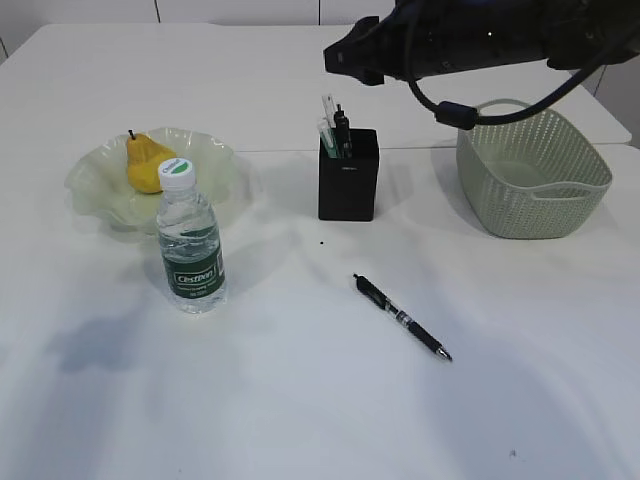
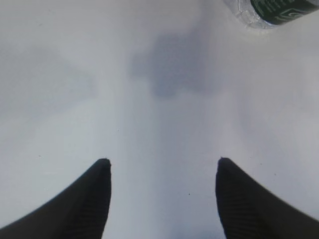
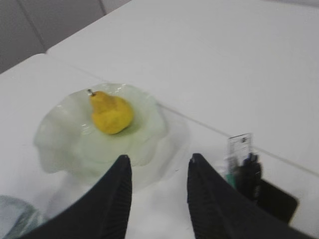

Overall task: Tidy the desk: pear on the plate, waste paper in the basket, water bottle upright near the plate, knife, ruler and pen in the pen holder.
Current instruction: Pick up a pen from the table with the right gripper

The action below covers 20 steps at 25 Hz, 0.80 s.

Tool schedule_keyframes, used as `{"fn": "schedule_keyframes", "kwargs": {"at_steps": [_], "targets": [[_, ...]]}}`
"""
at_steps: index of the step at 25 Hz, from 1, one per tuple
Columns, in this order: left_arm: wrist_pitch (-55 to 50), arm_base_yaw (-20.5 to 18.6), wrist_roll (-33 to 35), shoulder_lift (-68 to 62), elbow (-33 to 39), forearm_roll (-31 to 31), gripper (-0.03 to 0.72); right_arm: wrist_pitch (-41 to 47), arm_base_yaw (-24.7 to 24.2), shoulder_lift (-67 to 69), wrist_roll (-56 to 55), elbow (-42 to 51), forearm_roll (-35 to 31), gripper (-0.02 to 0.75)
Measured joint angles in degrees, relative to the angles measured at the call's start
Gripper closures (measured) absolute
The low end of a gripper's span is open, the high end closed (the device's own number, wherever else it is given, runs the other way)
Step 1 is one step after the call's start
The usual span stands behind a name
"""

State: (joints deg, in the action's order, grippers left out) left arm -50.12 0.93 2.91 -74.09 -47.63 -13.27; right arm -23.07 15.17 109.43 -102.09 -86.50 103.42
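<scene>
The yellow pear point(image 1: 147, 163) point(image 3: 110, 113) lies in the pale green plate point(image 1: 95, 185) point(image 3: 65, 149). In front of the plate the water bottle point(image 1: 190, 245) stands upright, cap on. The black pen holder point(image 1: 348, 180) point(image 3: 271, 201) holds the clear ruler point(image 1: 328, 115) point(image 3: 239, 145) and other slim items I cannot tell apart. A black pen point(image 1: 400, 316) lies on the desk point(image 1: 300, 400). My right gripper point(image 3: 159, 158) hangs open and empty, high above the desk between plate and holder. My left gripper point(image 2: 162, 162) is open over bare desk, with the bottle's base point(image 2: 269, 11) ahead of it. The waste paper is out of view.
The sage-green basket point(image 1: 530, 175) stands at the right, beside the holder. My right arm point(image 1: 460, 40) reaches in from the upper right above the holder. A seam crosses the tabletop behind the plate and holder.
</scene>
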Motion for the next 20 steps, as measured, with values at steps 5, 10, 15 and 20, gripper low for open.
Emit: {"fn": "schedule_keyframes", "kwargs": {"at_steps": [5, 10, 15, 20], "targets": [[-0.9, 0.0, 0.0, 0.0, 0.0, 0.0, 0.221, -5.1, 0.0, 0.0, -7.8, 0.2, 2.6, 0.454], [-1.6, 0.0, 0.0, 0.0, 0.0, 0.0, 0.221, -5.2, 0.0, -1.0, -8.6, 0.2, 2.6, 0.454], [-1.6, 0.0, 0.0, 0.0, 0.0, 0.0, 0.221, -5.2, 0.0, -1.3, -9.0, 0.2, 2.6, 0.454], [-1.8, 0.0, 0.0, 0.0, 0.0, 0.0, 0.221, -5.3, -0.4, -1.3, -13.5, 0.4, 2.6, 0.454]]}}
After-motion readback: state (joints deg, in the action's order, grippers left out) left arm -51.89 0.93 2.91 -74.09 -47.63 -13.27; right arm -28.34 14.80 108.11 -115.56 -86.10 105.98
